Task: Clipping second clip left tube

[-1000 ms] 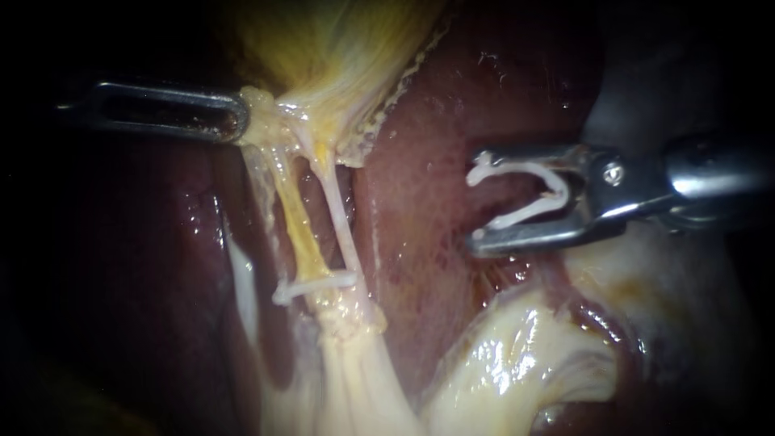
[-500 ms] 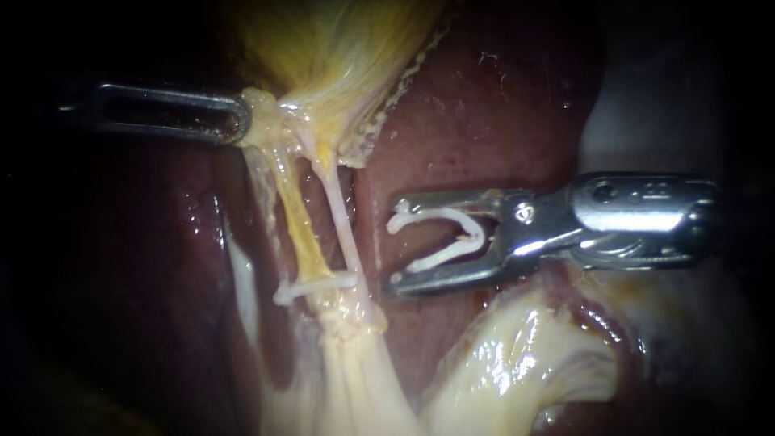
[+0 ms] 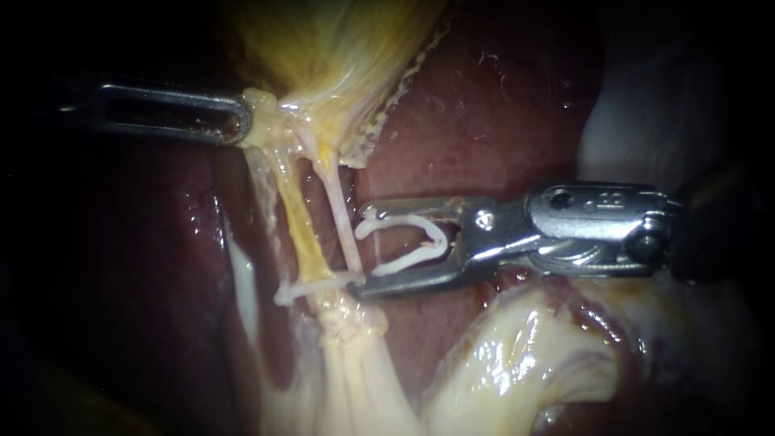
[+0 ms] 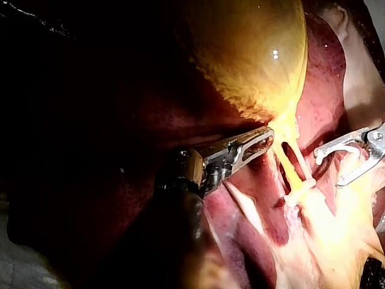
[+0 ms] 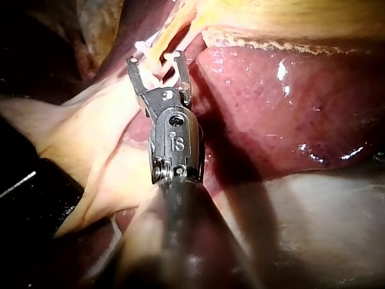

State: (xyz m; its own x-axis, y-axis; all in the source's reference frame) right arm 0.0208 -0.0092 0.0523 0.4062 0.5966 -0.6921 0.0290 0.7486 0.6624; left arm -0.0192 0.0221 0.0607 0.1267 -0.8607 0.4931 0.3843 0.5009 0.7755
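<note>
beside the tubes (image 3: 345, 230), right instrument (image 3: 362, 249) jaws holding open clip (image 3: 404, 219), left instrument (image 3: 242, 121) jaws clamping gallbladder (image 3: 339, 48)

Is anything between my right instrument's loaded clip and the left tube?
Yes: the pale right tube lies between the open clip in the right instrument and the yellow left tube, just above the placed clip. The left instrument grips the gallbladder, well clear.
</note>
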